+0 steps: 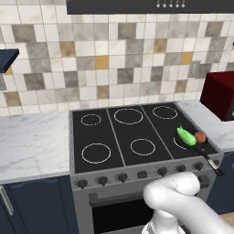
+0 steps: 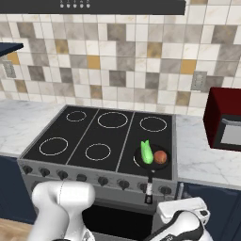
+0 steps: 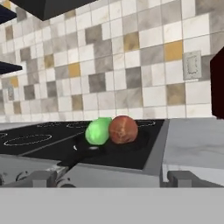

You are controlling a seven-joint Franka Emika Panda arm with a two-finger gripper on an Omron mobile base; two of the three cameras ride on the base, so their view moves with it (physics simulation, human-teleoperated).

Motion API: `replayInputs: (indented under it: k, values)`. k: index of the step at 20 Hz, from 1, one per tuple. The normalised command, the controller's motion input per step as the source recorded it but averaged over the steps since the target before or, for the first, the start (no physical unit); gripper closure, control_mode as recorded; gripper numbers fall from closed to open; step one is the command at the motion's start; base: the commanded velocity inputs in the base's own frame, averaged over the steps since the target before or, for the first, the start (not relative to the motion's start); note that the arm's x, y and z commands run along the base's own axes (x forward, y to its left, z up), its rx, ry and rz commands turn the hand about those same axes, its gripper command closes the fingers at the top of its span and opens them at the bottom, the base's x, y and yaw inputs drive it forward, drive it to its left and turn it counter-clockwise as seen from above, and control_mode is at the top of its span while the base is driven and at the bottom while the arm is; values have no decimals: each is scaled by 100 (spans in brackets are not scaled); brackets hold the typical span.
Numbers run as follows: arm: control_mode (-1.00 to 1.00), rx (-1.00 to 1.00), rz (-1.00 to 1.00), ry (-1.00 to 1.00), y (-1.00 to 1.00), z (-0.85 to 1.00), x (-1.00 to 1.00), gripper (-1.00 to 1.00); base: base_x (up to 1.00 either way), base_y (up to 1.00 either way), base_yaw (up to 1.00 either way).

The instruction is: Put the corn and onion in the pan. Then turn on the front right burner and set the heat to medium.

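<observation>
1. The pan [image 2: 151, 157] sat on the front right burner [image 2: 136, 161] of the cooktop [image 2: 101, 134], its handle pointing off the front edge toward the robot, over the knob row.
2. The corn [image 2: 146, 152] and onion [image 2: 160, 157] lay in the pan, touching or nearly so: corn on the left, onion on the right as seen from the right base view. The corn's tip pointed toward the back wall.
3. In the hand view the corn [image 3: 98, 131] and onion [image 3: 123, 129] sat side by side at eye level. The camera was low, in front of the stove, looking across the glass.
4. Judgement: loading is done. Both items are contained and centred over the ring that is to be heated, so no repositioning seems needed.
5. The gripper's finger tips [image 3: 41, 178] showed at the bottom of the hand view, set wide apart with nothing between them. Pincer open and empty.
6. Judgement: the hand is low and near the front panel, which suits the remaining step, the knobs [image 2: 123, 183]. Which knob serves the front right burner cannot be told from these views; one near the right end of the row is likely.
7. Risk: the handle overhangs the knob row, so a reach to a right-hand knob could nudge it and shift the pan off the ring.
</observation>
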Motion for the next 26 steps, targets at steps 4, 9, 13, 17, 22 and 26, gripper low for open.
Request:
replayInputs:
  k: [4,9,13,17,22,26]
  values:
    - [-100,0,0,-19,4,-35,-1,-100,0,0,0]
    - [-100,-1,-1,-8,5,-18,0,-100,0,0,0]
    - [-100,-2,-8,0,11,-10,2,-100,0,0,0]
    - [-100,-3,-18,0,27,-22,21,-100,0,0,0]
    - [-100,-2,-24,0,28,-20,16,-100,0,0,0]
    - [-100,0,-14,0,2,-21,3,-100,0,0,0]
